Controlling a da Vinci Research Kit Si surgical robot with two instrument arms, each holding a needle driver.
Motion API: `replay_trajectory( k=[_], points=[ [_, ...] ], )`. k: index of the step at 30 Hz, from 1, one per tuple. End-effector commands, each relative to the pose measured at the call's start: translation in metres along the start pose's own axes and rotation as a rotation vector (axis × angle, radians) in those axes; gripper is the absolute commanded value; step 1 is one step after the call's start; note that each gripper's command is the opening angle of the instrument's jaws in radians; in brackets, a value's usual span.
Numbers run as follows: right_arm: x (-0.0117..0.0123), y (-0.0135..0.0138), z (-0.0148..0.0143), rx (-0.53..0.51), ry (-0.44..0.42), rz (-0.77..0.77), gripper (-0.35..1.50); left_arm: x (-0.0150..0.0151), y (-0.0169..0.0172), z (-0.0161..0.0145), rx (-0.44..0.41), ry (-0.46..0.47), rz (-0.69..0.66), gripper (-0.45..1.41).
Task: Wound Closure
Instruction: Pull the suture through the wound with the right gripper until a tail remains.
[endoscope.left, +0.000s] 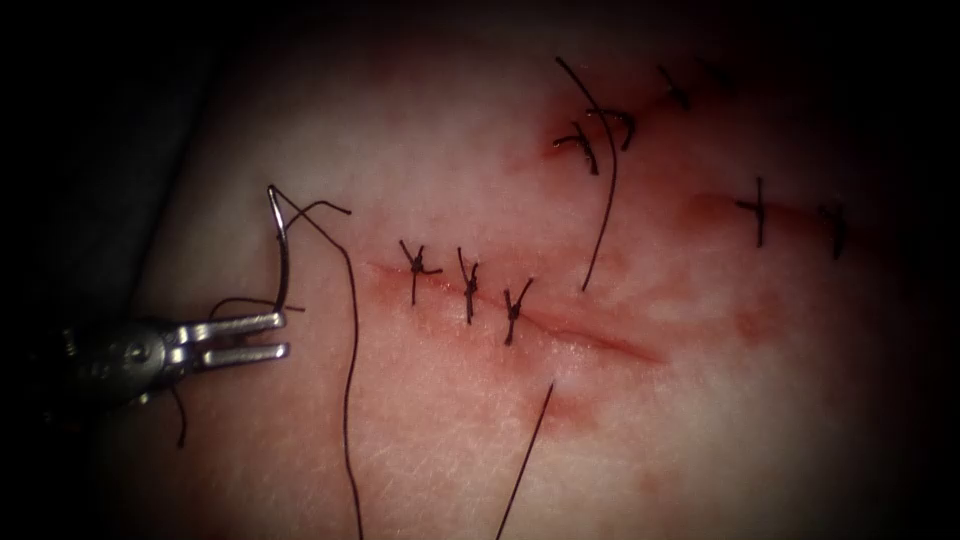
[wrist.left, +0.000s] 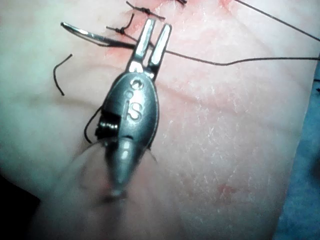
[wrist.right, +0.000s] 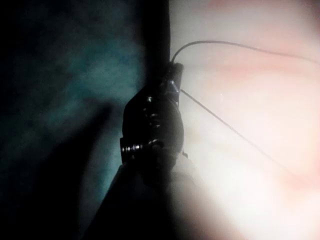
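The left tool (endoscope.left: 255, 339) is seen with its jaws parted, nothing gripped; the needle (endoscope.left: 279, 245) lies free on the tissue (endoscope.left: 450, 440), left of the cut (endoscope.left: 590, 338), its thread (endoscope.left: 349, 380) trailing; the right tool's (wrist.right: 172, 82) grip cannot be told.

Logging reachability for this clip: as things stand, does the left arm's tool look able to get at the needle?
Probably yes. The left tool has its jaws open and empty, and the needle lies on the tissue just beside them, left of the cut. Only loose thread lies nearby.
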Motion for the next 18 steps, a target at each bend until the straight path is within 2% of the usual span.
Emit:
replay_trajectory(
  k=[1, 2, 5, 8, 9, 13, 16, 18],
  points=[
    [-0.0008, 0.0003, 0.0006, -0.024, 0.029, 0.007, 1.21, -0.0007, 0.0001, 0.0004, -0.002, 0.002, -0.001, -0.45],
    [-0.001, 0.0011, 0.0003, -0.045, 0.056, -0.003, 1.35, -0.0007, 0.0001, 0.0003, -0.003, 0.002, -0.001, -0.45],
    [-0.0017, 0.0037, -0.0008, -0.065, 0.087, -0.071, 1.43, -0.0007, 0.0001, 0.0001, -0.007, 0.004, 0.004, -0.45],
    [-0.0025, 0.0067, -0.0022, -0.057, 0.096, -0.15, 1.45, -0.0008, 0.0, -0.0001, -0.007, 0.002, 0.004, -0.45],
    [-0.0025, 0.0067, -0.0022, -0.057, 0.096, -0.15, 1.45, -0.0008, 0.0, -0.0001, -0.007, 0.002, 0.004, -0.45],
    [-0.0034, 0.0109, -0.0034, -0.061, 0.104, -0.282, 1.45, -0.0008, -0.0001, -0.0002, -0.006, 0.001, 0.004, -0.45],
    [-0.0045, 0.0131, -0.0031, -0.081, 0.09, -0.339, 1.45, -0.0009, -0.0001, -0.0001, -0.005, 0.0, 0.004, -0.45],
    [-0.0061, 0.0146, -0.002, -0.098, 0.07, -0.389, 1.45, -0.0009, -0.0001, 0.0, -0.004, 0.0, 0.004, -0.45]
  ],
)
